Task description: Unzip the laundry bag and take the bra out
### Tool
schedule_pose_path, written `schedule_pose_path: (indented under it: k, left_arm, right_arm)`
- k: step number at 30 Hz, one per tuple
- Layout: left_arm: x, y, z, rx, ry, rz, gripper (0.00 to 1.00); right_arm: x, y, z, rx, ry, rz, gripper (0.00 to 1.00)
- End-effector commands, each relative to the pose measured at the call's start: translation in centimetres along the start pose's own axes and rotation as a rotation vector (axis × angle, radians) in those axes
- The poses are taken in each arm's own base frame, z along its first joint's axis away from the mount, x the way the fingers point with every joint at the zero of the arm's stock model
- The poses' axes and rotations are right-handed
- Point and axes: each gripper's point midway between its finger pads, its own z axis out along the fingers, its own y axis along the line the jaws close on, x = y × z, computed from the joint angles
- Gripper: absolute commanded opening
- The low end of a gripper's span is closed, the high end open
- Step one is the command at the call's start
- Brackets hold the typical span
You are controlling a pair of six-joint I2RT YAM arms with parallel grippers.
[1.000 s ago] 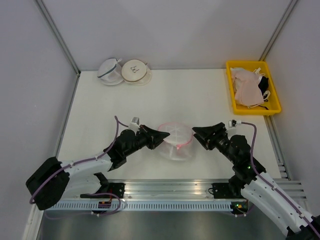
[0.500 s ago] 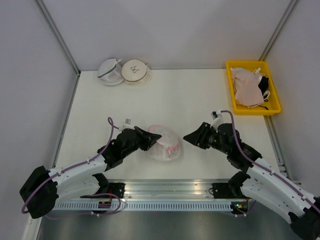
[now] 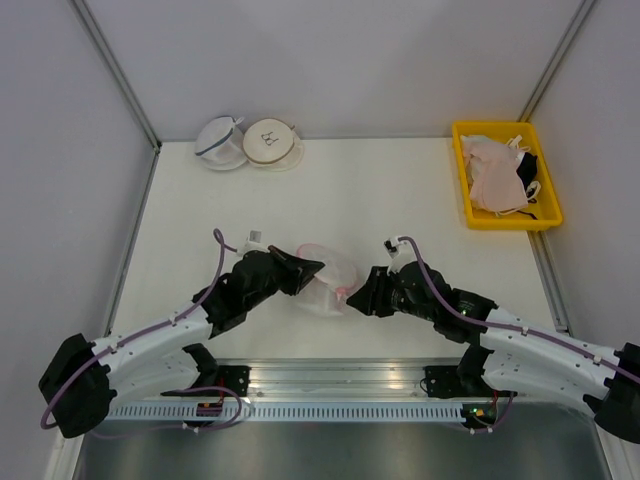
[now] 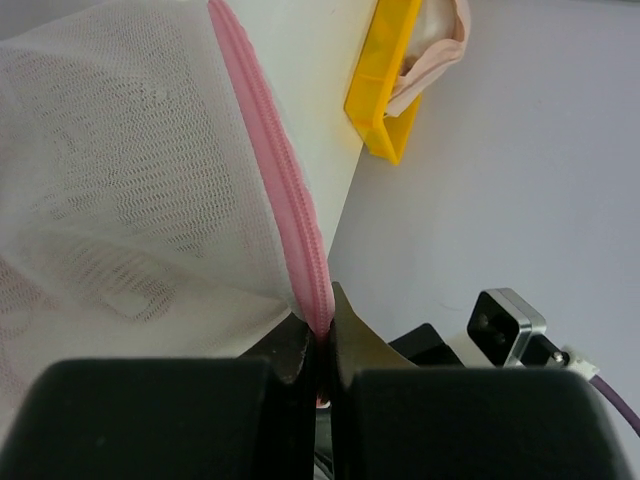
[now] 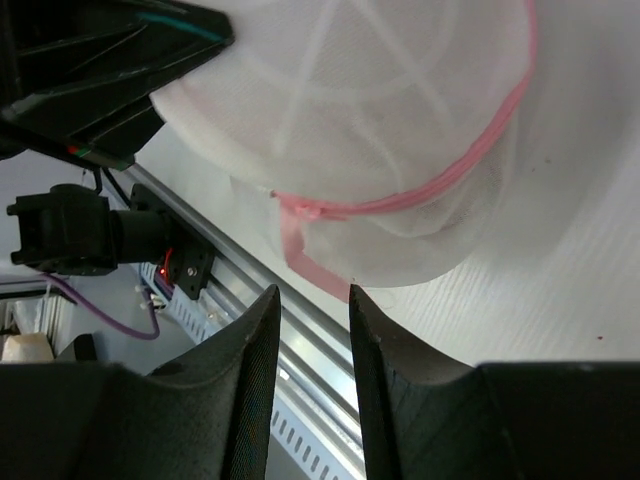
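The laundry bag, white mesh with a pink rim and zipper, sits near the table's front middle. My left gripper is shut on its pink zipper rim at the bag's left side. My right gripper is open, its tips just right of the bag. In the right wrist view the bag fills the top, and its pink zipper pull strap hangs down just ahead of my open fingertips. The bra is not visible; the mesh hides what is inside.
A yellow bin with pale pink and black-and-white garments stands at the back right, also in the left wrist view. Two other mesh pouches lie at the back left. The metal rail runs along the near edge.
The left gripper kept its hold on the bag and dragged it slightly left. The right gripper swung left and down, closing in on the bag's right side and zipper pull.
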Motion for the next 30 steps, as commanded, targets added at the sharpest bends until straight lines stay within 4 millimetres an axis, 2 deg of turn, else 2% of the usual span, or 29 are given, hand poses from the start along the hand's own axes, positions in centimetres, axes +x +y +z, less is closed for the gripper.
schedule_pose_path:
  k: [1,5,6,7,8,9,10,11,13,14,16,21,26,30]
  left_arm:
    - [0.0,-2.0,-1.3,0.05,0.014,-0.022,0.02]
    - [0.9,-1.2,-2.1,0.062,0.075,-0.098,0.02]
    - [1.4,-0.3,-2.2,0.057,0.104,-0.119,0.02]
    - [1.6,-1.2,-2.4,0.105,0.123,-0.161,0.02]
    - [1.7,-1.2,-2.4,0.114,0.132,-0.178,0.02]
    - [2.2,-0.2,-2.2,0.097,0.159,-0.193,0.02]
    - [2.3,-0.3,-2.2,0.103,0.166,-0.22,0.02]
    - [2.3,-0.6,-2.2,0.126,0.175,-0.232,0.02]
    - [2.5,0.3,-1.8,0.112,0.187,-0.271,0.02]
    - [2.6,-0.4,-1.8,0.145,0.197,-0.285,0.02]
    - [2.7,-0.1,-1.6,0.143,0.205,-0.315,0.02]
    - [1.9,-2.0,-1.8,0.206,0.185,-0.375,0.02]
    - [1.4,-2.8,-2.0,0.231,0.179,-0.429,0.02]
    - [1.5,-2.7,-2.0,0.226,0.185,-0.439,0.02]
  right_arm:
    - [-2.8,0.3,-0.5,0.02,-0.121,-0.06,0.39]
    - [-3.3,0.9,-0.6,0.005,-0.135,-0.085,0.4]
    - [-3.3,1.1,-0.5,-0.017,-0.136,-0.089,0.4]
    - [-2.9,1.7,-0.5,-0.052,-0.121,-0.093,0.41]
    - [-2.8,2.0,-0.4,-0.076,-0.118,-0.094,0.41]
    - [-3.1,2.6,-0.4,-0.117,-0.141,-0.1,0.42]
    - [-2.3,3.4,-0.6,-0.167,-0.109,-0.108,0.43]
    - [-2.5,4.1,-0.8,-0.205,-0.122,-0.115,0.43]
    - [-2.6,4.9,-1.4,-0.263,-0.142,-0.137,0.46]
    - [-2.4,5.1,-1.6,-0.278,-0.138,-0.146,0.46]
    - [-2.1,4.9,-1.9,-0.278,-0.135,-0.164,0.48]
    - [-1.1,2.5,-1.6,-0.209,-0.134,-0.184,0.48]
    - [-0.4,0.7,-1.6,-0.147,-0.138,-0.224,0.48]
    - [-0.2,0.4,-1.6,-0.144,-0.134,-0.24,0.49]
